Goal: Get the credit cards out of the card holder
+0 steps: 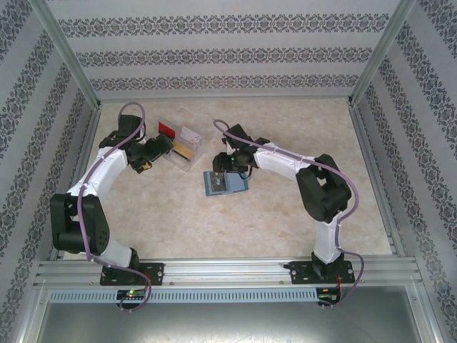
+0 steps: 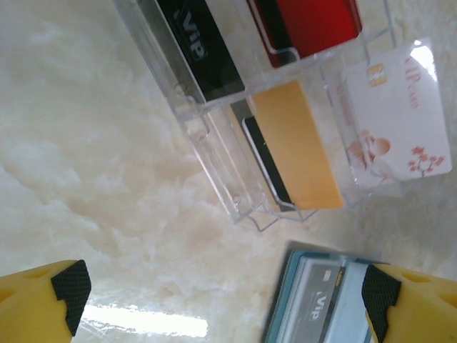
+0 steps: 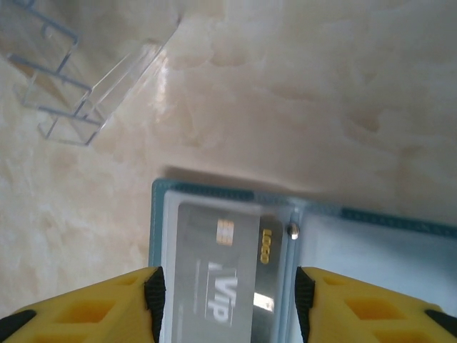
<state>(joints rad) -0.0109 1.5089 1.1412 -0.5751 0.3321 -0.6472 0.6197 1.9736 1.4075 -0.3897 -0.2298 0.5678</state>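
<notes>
Your left gripper [image 2: 225, 304] hangs spread wide and empty beside the clear tray [image 2: 214, 153]. Your right gripper [image 3: 228, 307] straddles the grey card [image 3: 214, 243] tucked in the open wallet [image 3: 371, 250] on the table [image 1: 285, 221]. Card and fingers run off the bottom edge, but the fingers are not pinching the card.

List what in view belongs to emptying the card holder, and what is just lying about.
Job: card holder, grey VIP card in its pocket, red card, black VIP card, orange card, white card; clear tray, with those four cards in or at it.
Lying about: marbled table.
</notes>
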